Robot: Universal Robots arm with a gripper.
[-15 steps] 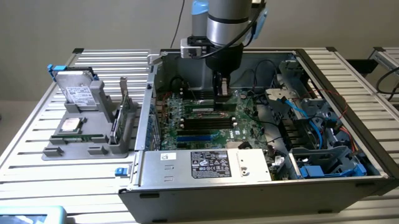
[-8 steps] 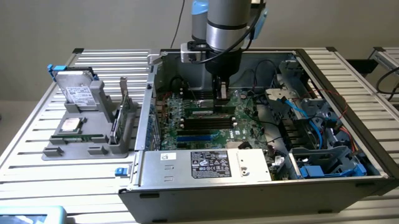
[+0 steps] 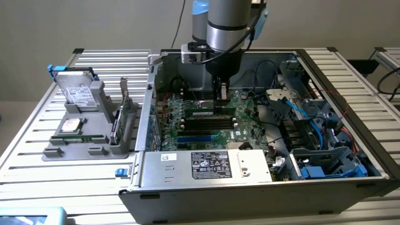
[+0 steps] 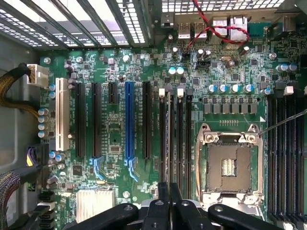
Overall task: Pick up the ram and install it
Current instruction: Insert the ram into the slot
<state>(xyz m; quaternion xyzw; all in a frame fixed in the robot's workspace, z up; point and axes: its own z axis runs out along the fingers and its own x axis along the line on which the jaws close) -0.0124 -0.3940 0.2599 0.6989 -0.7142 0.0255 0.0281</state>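
Observation:
In the exterior view my gripper (image 3: 220,104) reaches down into the open computer case (image 3: 262,185), over the motherboard (image 3: 206,133). The ram (image 3: 201,113), a narrow green stick with a white label, stands on its long edge at the fingertips, just above the black memory slots (image 3: 203,124). The fingers are shut on it and cover it just right of its middle. I cannot tell whether it sits in a slot. In the wrist view the two black fingers (image 4: 162,206) meet over the row of memory slots (image 4: 175,139), beside the bare processor socket (image 4: 229,165).
A grey holder (image 3: 75,150) on the slatted table at the exterior view's left carries a hard drive (image 3: 78,91) and an upright expansion card (image 3: 123,110). Inside the case, cables and blue drive cages (image 3: 325,164) crowd the exterior view's right. The power supply (image 3: 206,165) sits at the case's front.

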